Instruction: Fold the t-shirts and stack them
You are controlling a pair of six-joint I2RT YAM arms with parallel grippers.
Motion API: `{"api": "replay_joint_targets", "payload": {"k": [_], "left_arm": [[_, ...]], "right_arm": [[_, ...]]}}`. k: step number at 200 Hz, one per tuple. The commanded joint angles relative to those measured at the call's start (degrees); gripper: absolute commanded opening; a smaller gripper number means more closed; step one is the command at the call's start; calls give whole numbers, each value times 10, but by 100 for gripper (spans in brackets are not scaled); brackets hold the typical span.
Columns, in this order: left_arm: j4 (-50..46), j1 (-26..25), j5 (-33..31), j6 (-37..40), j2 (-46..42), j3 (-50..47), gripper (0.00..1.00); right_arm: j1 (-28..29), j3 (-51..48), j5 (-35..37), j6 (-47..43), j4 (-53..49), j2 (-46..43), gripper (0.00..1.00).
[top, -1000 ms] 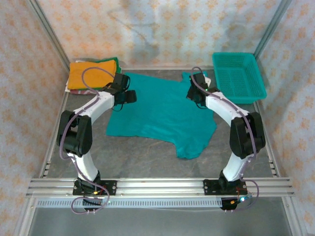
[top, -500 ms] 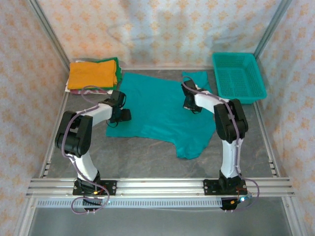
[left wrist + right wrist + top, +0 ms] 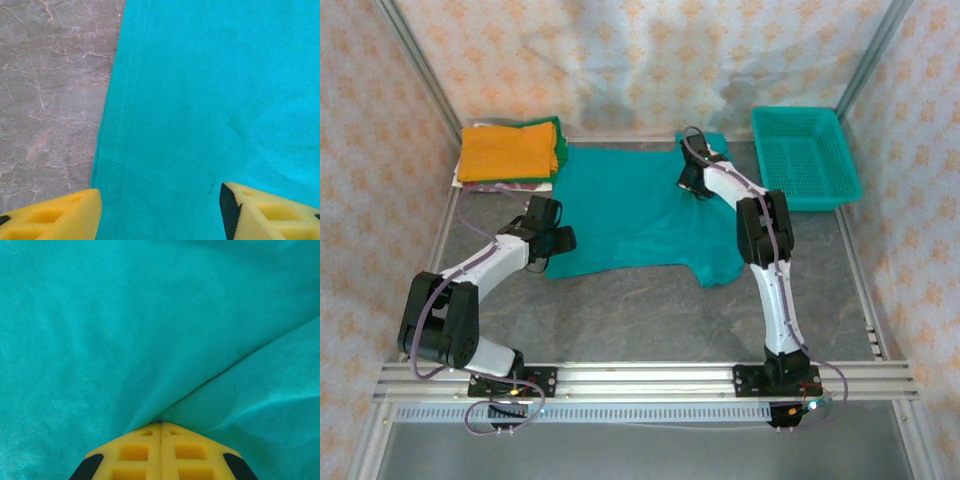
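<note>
1. While folded shirts sit stacked in the far-left corner of the counter, your teal t-shirt lies unfolded mid-counter.
2. Right end effector clenches its cloth; left end effector gapes over the hem.

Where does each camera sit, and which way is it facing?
Top external: fixed above and behind the arm bases, looking down at the table; shows both arms, left gripper, right gripper, teal t-shirt, folded shirt stack, mesh basket.
Left wrist: on the left arm, facing down past the open left gripper at the teal t-shirt's hem and bare table.
Right wrist: on the right arm, close over the teal t-shirt; right gripper shut, pinching a fold.
Shared: every view includes the teal t-shirt.
</note>
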Motion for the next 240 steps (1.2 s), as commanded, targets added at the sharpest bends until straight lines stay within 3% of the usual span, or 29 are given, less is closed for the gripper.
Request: {"api": "replay_joint_targets", "payload": {"k": [1, 26, 66, 88, 102, 115, 140, 169, 240], "left_arm": [[-21, 1, -27, 1, -4, 1, 65], [-13, 1, -22, 1, -9, 1, 65], [-19, 1, -1, 8, 1, 15, 66], [-33, -4, 32, 15, -13, 8, 66], [-29, -39, 56, 44, -50, -6, 67], [-40, -99, 36, 70, -85, -12, 69], [-36, -139, 57, 68, -116, -29, 69], [-28, -139, 47, 69, -119, -46, 69], [-27, -140, 36, 65, -89, -48, 69]], "right_arm": [[4, 25, -23, 6, -70, -23, 1], [7, -98, -43, 12, -10, -166, 10], [-2, -438, -16, 37, 104, -490, 28], [-59, -604, -44, 66, 82, -649, 32], [-107, -674, -71, 69, 40, -736, 38], [-141, -716, -114, 62, 8, -785, 42], [-173, -776, -190, 61, -17, -811, 44], [-191, -853, -286, 91, 87, -780, 39], [-190, -900, -336, 106, 263, -661, 30]]}}
